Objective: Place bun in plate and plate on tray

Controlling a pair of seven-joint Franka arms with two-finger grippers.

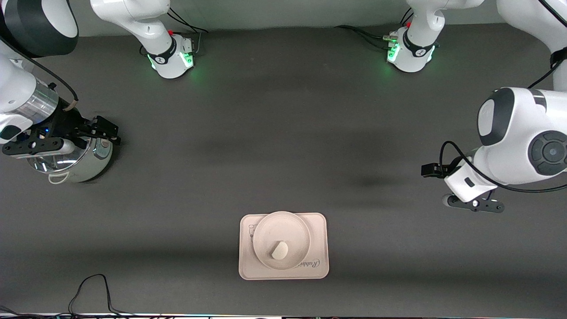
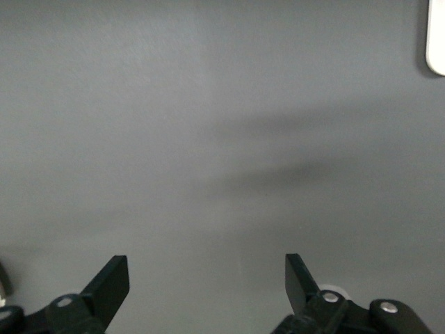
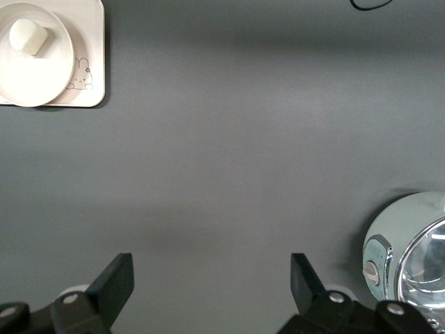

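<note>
The off-white bun [image 1: 279, 250] lies in the round cream plate [image 1: 266, 226]. The plate sits on the cream tray [image 1: 248, 266] with the "Rabbit" print, near the table's front-camera edge. The right wrist view shows the same stack: bun [image 3: 28, 36], plate [image 3: 28, 80], tray [image 3: 90, 42]. A corner of the tray [image 2: 437, 42] shows in the left wrist view. My left gripper [image 1: 430, 170] [image 2: 206, 268] is open and empty, up over bare table at the left arm's end. My right gripper [image 1: 106, 128] [image 3: 208, 268] is open and empty, up by the pot at the right arm's end.
A pale metal pot with a glass lid [image 1: 71, 161] [image 3: 410, 250] stands at the right arm's end of the table. A black cable [image 1: 93, 288] loops along the edge nearest the front camera. The dark table mat [image 1: 283, 133] spreads between the arms.
</note>
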